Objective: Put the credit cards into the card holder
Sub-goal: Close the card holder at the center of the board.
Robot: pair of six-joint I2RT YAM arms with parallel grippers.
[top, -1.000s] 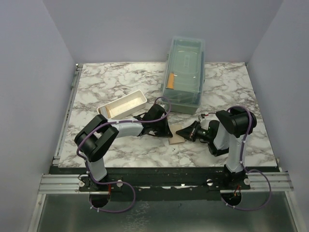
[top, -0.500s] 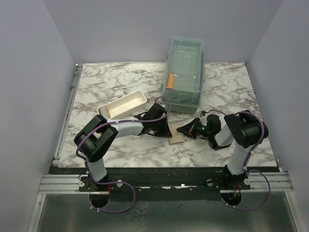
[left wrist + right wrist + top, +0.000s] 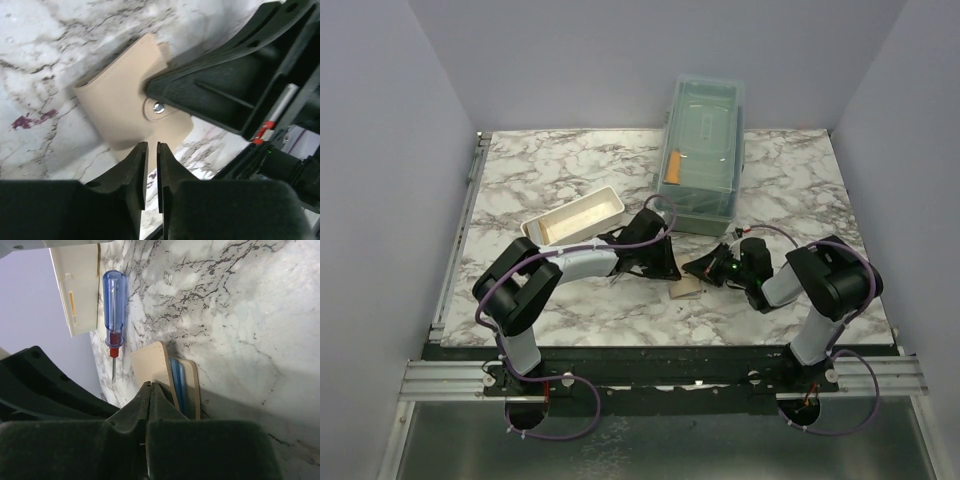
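Left tool (image 3: 152, 147), barely parted and empty, sits just beside the card holder (image 3: 117, 95); right tool (image 3: 149, 386), clenched, rests on it

No writing, label, brand, number or sign can be read in any of the views. A small red-and-white mark (image 3: 265, 131), seen from the left wrist, is too blurred to tell whether it carries any lettering.
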